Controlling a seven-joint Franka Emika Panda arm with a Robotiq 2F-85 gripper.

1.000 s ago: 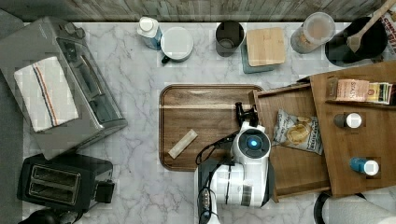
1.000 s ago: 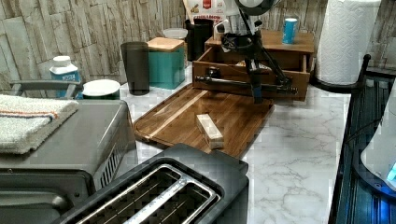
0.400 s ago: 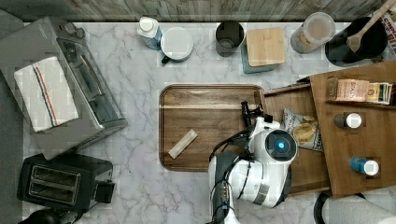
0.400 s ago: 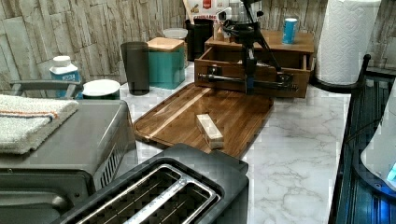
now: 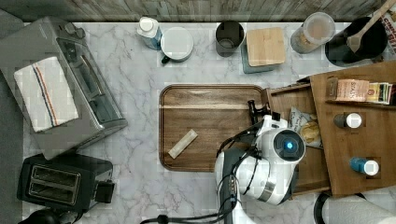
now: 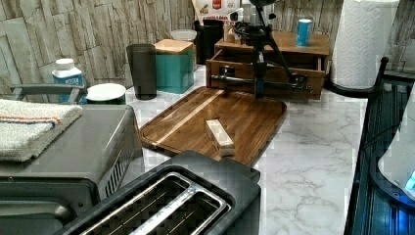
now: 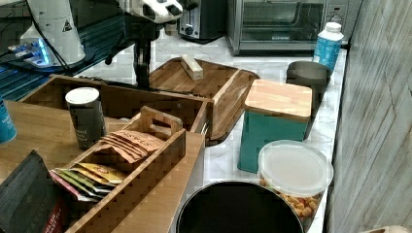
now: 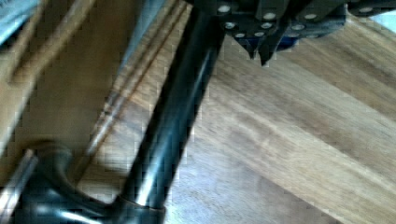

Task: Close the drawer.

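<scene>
The drawer (image 5: 289,95) stands partly open out of the wooden cabinet (image 5: 369,135) at the top view's right, with a snack bag (image 5: 303,128) inside. Its long black bar handle (image 8: 173,121) runs across the front (image 6: 274,73). My gripper (image 5: 254,111) points down at the handle's outer side, over the edge of the serving tray (image 5: 210,126). It is shut, with its tips (image 8: 259,53) together beside the bar and nothing held. In the left view the gripper (image 6: 259,90) hangs against the handle (image 6: 235,79). In the right view it (image 7: 142,80) stands just beyond the drawer wall (image 7: 121,99).
A small wooden block (image 5: 182,143) lies on the tray. A toaster (image 5: 65,179) and a toaster oven (image 5: 60,84) fill the top view's left. A teal canister (image 5: 265,49) and a black cup (image 5: 229,37) stand behind the tray. A paper towel roll (image 6: 362,41) stands beside the cabinet.
The arm has moved to the top view's right with the gripper against the handle. The drawer has slid further into the cabinet.
</scene>
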